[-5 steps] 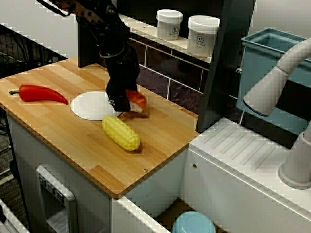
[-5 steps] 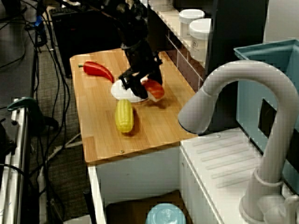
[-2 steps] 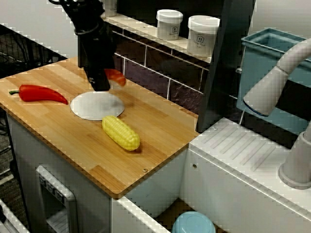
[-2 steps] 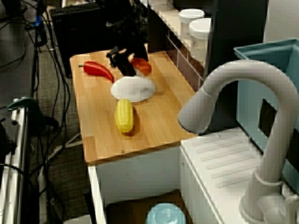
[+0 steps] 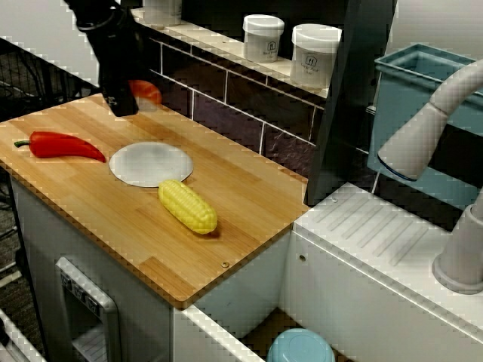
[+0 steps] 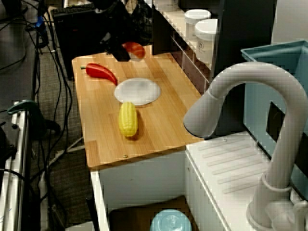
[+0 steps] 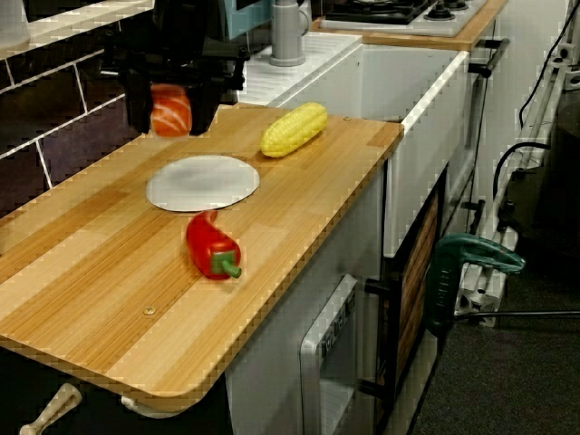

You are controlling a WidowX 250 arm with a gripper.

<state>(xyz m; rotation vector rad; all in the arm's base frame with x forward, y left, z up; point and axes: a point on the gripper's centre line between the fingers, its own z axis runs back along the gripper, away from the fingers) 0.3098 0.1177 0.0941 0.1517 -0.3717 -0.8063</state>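
My gripper [image 5: 123, 103] hangs above the back left part of the wooden counter [image 5: 249, 204], shut on a piece of salmon sushi [image 5: 145, 92], orange with white stripes. In the view along the counter the sushi [image 7: 170, 111] sits between the two dark fingers [image 7: 136, 101], well above the wood. A round white plate [image 5: 151, 164] lies in front of and below the gripper, with nothing on it. A yellow corn cob [image 5: 187, 206] lies just in front of the plate. A red pepper [image 5: 59, 145] lies to the plate's left. From the sink side, the gripper [image 6: 124, 50] is beyond the plate [image 6: 137, 91].
Two white jars [image 5: 315, 54] stand on the ledge along the tiled wall. A dark upright post [image 5: 347, 98] ends the counter at the right; beyond it are a white sink top, a grey faucet [image 5: 430, 128] and a blue bin [image 5: 407, 98]. A blue bowl [image 5: 300, 347] sits below.
The gripper rose with the sushi from beside the plate's right edge and carried it left and back over the plate to the counter's rear left. Plate, corn and pepper stayed put.
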